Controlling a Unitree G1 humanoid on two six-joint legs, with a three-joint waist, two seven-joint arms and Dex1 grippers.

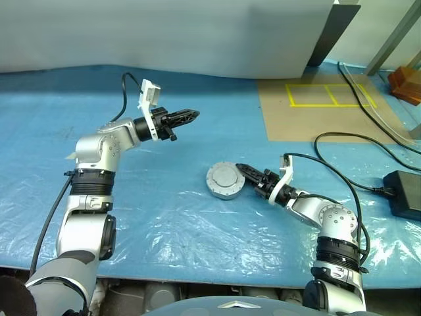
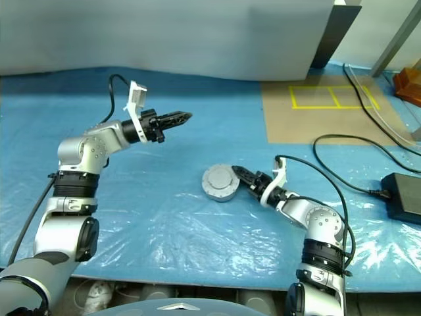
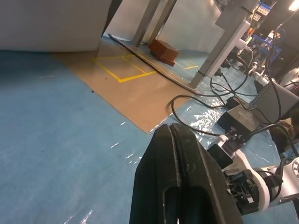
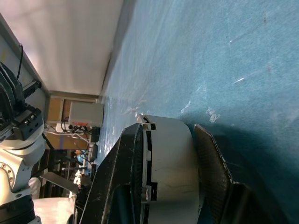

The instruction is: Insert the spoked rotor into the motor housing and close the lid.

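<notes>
**Right hand clamped on closed motor housing; left hand lifted, shut and empty**

Left eye view: motor housing (image 1: 225,180) is held level above the blue worktop (image 1: 197,118), round silver lid face up, axis vertical, no long axis to speak of. It is over mid-worktop, in front of the robot and slightly toward its right. Right hand (image 1: 245,172) reaches in from the right, low and near level, pointing toward the robot's left, its black fingers pinching the housing's rim at the far-right edge. Left hand (image 1: 191,115) is up off the worktop, well apart from the housing, pointing level toward the right, fingers pressed together with nothing between them. Black power brick (image 1: 404,194) and cables (image 1: 342,141) lie at far right; a brown mat (image 1: 322,108) with yellow tape squares sits beyond.

Right eye view: same layout; housing (image 2: 220,182) flat, lid on top, right hand (image 2: 239,174) touching its edge, left hand (image 2: 183,118) raised.

Left wrist view: left hand's fingers (image 3: 175,154) closed tight, empty, above bare blue cover; the right arm shows beyond.

Right wrist view: right hand's fingers (image 4: 128,158) partly spread, gripping the housing (image 4: 170,158) across its thickness, one finger on each flat face side; a seam line runs round its side wall.
</notes>
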